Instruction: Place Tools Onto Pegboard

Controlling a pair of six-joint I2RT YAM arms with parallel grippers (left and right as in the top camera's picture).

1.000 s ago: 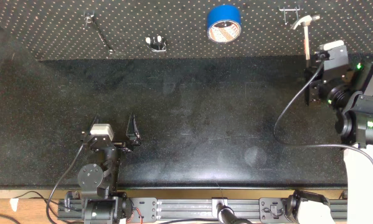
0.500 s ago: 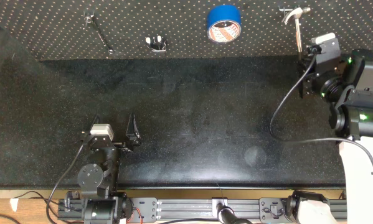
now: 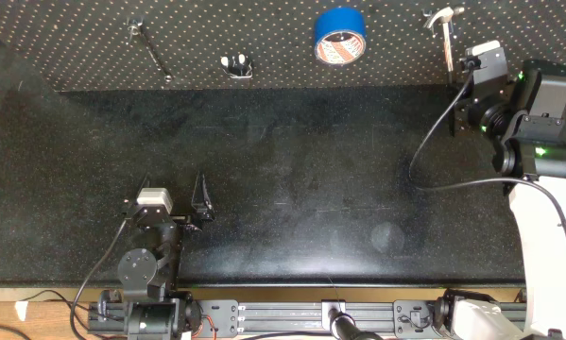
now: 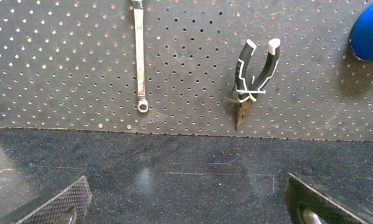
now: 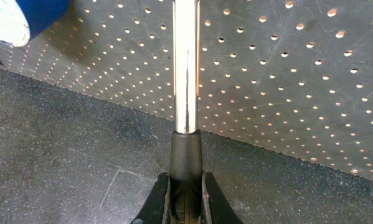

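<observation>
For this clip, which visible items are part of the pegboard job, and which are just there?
Part of the job: hammer, held by the right gripper up at the pegboard; wrench, pliers and blue tape roll, already hanging there.

Just there: black tabletop; cable looping from the right arm; left gripper, open, over the tabletop.

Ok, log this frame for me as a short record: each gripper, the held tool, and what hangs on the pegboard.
Right gripper: shut on hammer handle, shaft upright against pegboard
Hang state: head high on the board, hooked or not unclear
Left gripper: open, empty, near its base
Hanging: wrench, pliers, blue tape roll
</observation>
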